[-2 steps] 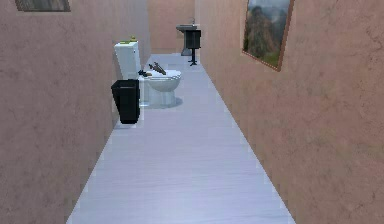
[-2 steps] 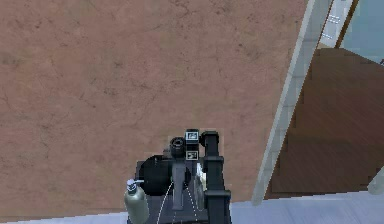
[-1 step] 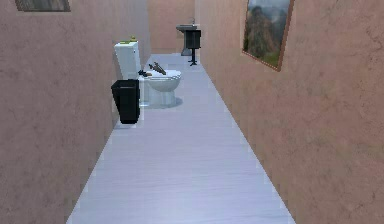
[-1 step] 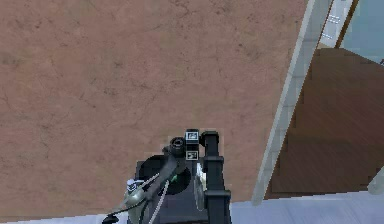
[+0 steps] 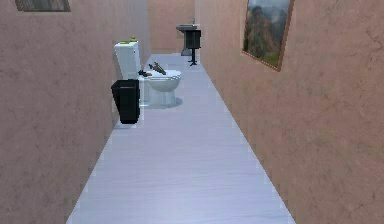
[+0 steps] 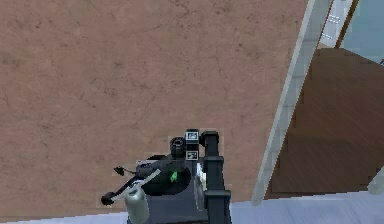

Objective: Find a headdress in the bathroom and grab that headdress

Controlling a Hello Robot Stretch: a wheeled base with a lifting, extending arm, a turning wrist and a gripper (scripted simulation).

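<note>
Dark thing (image 5: 152, 71) on toilet (image 5: 160, 90) lid, forward view's left, well ahead: likely headdress. My fingers (image 6: 128, 186) hang against bare wall (image 6: 120, 80), hold nothing. Best: drive close, skirt bin (image 5: 126, 101), turn till arm side faces toilet, then lift above lid before reaching out.

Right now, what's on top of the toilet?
A small dark object lies on the lid of the toilet; it is too small to name. A low greenish thing sits on the tank. The black bin covers whatever is below the tank.
</note>
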